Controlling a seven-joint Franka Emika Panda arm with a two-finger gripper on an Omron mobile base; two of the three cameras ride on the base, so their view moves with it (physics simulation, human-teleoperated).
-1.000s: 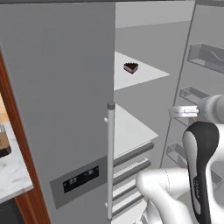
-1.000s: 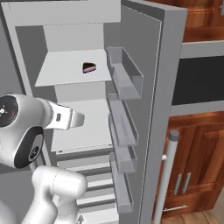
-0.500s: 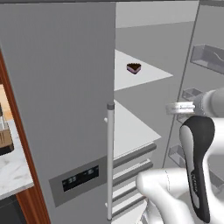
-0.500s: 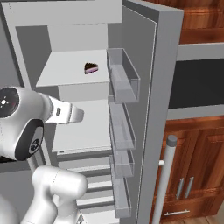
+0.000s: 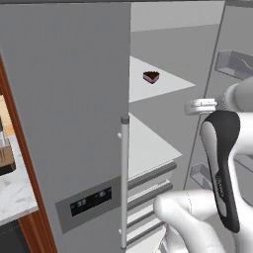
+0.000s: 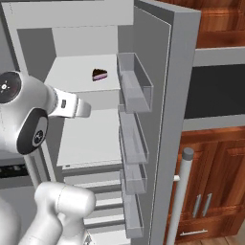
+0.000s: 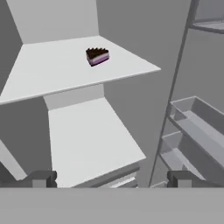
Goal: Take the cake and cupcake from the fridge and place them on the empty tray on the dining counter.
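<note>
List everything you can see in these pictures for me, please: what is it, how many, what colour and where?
cake: one, dark brown with a pink layer, on the upper shelf inside the fridge.
fridge: one, grey, left door shut, right door swung open.
shelves: two, white, inside the fridge, one above the other.
door bins: several, clear grey, stacked down the inside of the open door.
bar handles: two, grey, one upright on each fridge door.
display panel: one, dark, low on the shut door.
wood cabinets: reddish brown, right of the fridge.
marble counter: white-grey, left of the fridge.
arm: one, white with dark joints.
gripper: one, dark fingertips, open, in front of the shelves, holding nothing.
</note>
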